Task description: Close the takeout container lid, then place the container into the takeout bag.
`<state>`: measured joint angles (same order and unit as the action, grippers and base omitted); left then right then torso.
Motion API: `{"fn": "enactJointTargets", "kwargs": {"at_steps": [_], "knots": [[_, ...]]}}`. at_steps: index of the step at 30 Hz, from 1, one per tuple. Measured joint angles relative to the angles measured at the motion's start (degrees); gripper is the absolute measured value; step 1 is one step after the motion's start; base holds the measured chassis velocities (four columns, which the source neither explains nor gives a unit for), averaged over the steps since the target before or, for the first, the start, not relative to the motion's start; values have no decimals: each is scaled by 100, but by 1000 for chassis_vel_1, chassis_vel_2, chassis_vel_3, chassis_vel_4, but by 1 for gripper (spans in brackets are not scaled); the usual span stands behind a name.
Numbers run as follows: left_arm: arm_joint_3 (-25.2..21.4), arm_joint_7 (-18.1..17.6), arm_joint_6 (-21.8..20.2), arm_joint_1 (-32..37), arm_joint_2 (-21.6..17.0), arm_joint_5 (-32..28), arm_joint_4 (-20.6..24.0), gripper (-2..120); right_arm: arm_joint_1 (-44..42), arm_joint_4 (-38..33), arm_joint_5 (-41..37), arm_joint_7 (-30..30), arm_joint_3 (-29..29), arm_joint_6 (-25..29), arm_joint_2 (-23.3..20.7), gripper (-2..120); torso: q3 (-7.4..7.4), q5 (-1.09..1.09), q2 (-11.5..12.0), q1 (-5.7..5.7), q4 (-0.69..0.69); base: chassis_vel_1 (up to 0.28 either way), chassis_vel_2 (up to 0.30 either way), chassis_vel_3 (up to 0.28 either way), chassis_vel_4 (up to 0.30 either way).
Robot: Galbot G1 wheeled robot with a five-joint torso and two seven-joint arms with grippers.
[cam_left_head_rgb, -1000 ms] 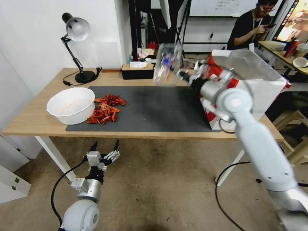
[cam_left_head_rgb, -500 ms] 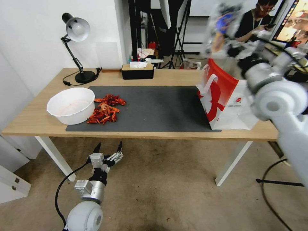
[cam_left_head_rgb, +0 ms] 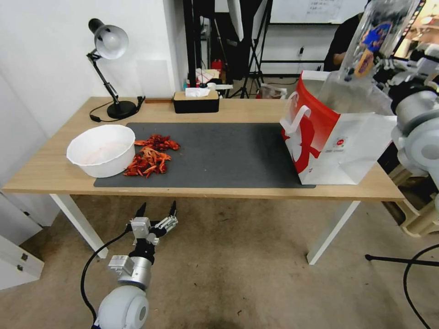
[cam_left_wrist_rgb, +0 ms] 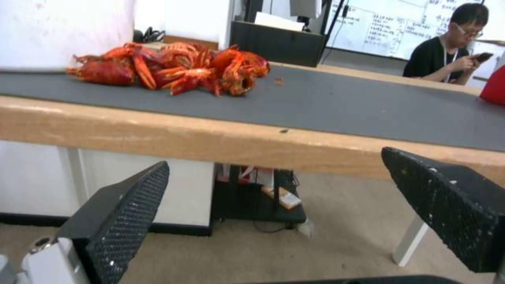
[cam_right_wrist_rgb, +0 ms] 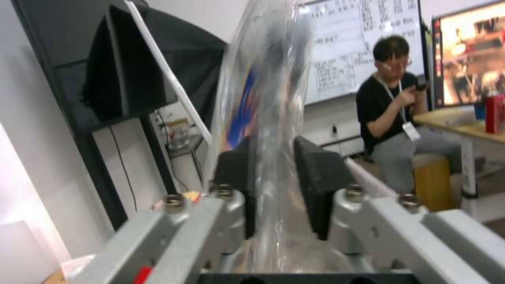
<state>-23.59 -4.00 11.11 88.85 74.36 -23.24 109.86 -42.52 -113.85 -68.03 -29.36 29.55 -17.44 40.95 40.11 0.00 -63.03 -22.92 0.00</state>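
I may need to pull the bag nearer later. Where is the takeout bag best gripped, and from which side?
Probably the white handle on the takeout bag, on its red face toward the table's middle. It loops clear of the paper, so a finger could slip behind it from that side. The right gripper, above the bag's open mouth, is shut on the takeout container.

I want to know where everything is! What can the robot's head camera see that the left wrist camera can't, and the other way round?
Head view alone: the right end effector holding the takeout container above the takeout bag, plus the desk lamp.

Left wrist view alone: the open left end effector close up, its fingers below the table edge.

Both: crayfish, white bowl, dark mat, black tissue box.
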Motion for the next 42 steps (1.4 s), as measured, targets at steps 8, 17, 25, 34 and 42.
{"fn": "enactJointTargets", "kwargs": {"at_steps": [8, 17, 25, 34, 42], "knots": [[57, -8, -37, -113, -49, -86, 44, 100, -545, -120, 48, 48, 287, -2, -10, 51, 0, 0, 0, 0, -1, 0, 0, 0, 0], [98, 68, -124, -224, -95, -187, 71, 100, -1621, -715, 755, 706, 701, 533, -83, 87, 0, 0, 0, 0, 0, 0, 0, 0, 0], [12, 99, -316, -172, -74, -282, 178, 100, -2763, -1490, 1713, 1594, 849, 1259, 188, 100, -1, -2, 0, 0, 1, 0, 0, 0, 0], [-19, 107, -193, -166, 8, -196, 217, 100, -4777, -1920, 3205, 2145, 1007, 2128, 1266, 100, -2, -1, 0, 1, -1, 0, 0, 0, 0], [-15, 77, -120, -170, 15, -104, 179, 100, -5910, -1557, 4159, 2320, 715, 2900, 2224, 100, -1, -1, 0, 1, -2, 0, 0, 0, 0]]}}
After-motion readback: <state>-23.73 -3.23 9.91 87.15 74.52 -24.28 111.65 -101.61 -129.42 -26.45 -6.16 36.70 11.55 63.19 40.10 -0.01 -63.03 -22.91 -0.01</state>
